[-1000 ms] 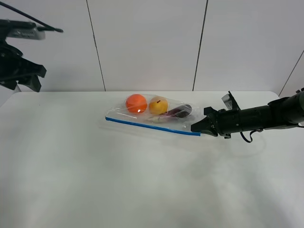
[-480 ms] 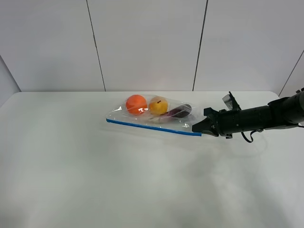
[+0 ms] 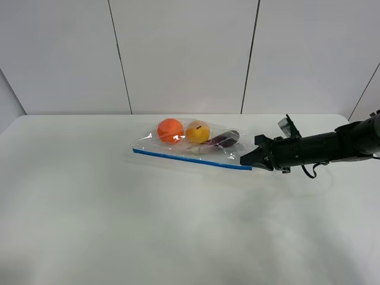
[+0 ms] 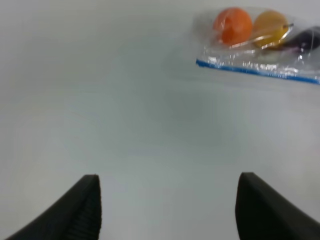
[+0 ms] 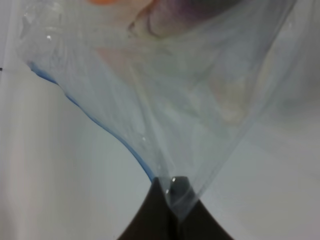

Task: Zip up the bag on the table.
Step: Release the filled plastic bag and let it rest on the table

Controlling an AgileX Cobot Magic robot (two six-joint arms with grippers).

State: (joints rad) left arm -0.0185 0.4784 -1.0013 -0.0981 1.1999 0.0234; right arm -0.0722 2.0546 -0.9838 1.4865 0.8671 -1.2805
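The bag (image 3: 189, 144) lies flat on the white desk (image 3: 107, 208), toward its far side, with its blue zipper strip (image 3: 184, 158) running along the near edge. Through the plastic show an orange ball (image 3: 170, 129), a yellow fruit (image 3: 198, 131) and a dark item (image 3: 224, 139). The right end effector (image 3: 244, 160) is pinched closed on the bag's right corner, at the end of the strip. The left end effector (image 4: 168, 177) is spread wide above the desk, well apart from the bag.
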